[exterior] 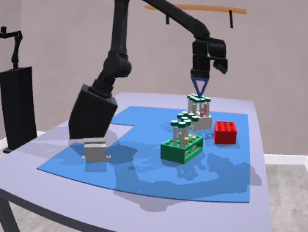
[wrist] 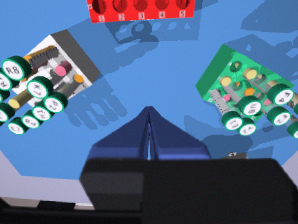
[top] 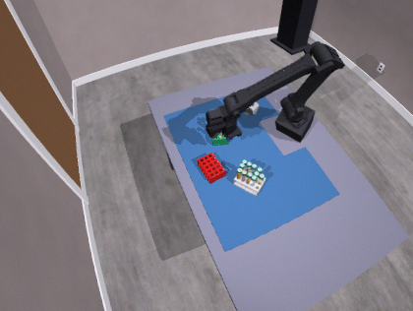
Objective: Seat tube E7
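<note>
Gripper [exterior: 199,89] hangs above the blue mat [exterior: 147,172], its blue fingers pressed together with nothing between them. From the wrist view it sits over bare mat between the white rack RB [wrist: 75,56] and the green rack RA [wrist: 212,82]. The red rack QR [exterior: 225,132] stands toward the worktop's far edge. Caps in RA are too small to read, so I cannot tell which tube is E7.

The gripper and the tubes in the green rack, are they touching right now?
Apart. In the wrist view the shut gripper hangs over bare blue mat, with the green rack and its tubes off to the right.
</note>
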Tool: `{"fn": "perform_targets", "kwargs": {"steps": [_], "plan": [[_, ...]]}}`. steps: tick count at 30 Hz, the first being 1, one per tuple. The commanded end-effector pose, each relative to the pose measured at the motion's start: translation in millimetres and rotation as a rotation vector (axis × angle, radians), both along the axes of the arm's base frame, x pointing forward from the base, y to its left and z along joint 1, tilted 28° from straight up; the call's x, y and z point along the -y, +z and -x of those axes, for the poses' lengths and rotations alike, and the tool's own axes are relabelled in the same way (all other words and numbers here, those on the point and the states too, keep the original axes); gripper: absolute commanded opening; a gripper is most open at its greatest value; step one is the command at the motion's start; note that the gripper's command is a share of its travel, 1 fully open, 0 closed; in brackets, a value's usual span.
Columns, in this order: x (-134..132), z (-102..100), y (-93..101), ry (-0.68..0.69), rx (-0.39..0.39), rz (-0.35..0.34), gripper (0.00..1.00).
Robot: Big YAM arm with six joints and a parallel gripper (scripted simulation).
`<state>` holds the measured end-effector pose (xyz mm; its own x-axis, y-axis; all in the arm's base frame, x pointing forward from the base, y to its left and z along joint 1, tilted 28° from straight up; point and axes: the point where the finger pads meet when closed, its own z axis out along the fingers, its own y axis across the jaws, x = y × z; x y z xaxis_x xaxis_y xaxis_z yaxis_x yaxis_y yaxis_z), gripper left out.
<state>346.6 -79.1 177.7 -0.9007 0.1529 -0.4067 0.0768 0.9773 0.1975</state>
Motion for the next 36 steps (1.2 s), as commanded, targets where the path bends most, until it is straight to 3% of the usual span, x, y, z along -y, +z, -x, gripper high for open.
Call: {"fn": "perform_targets", "kwargs": {"steps": [1,36], "plan": [[2.2,-28.1,32.8,-0.024,0.072,0.014,0.0],[3.9,-29.0,35.3,-0.035,0.078,0.015,0.0]]}}
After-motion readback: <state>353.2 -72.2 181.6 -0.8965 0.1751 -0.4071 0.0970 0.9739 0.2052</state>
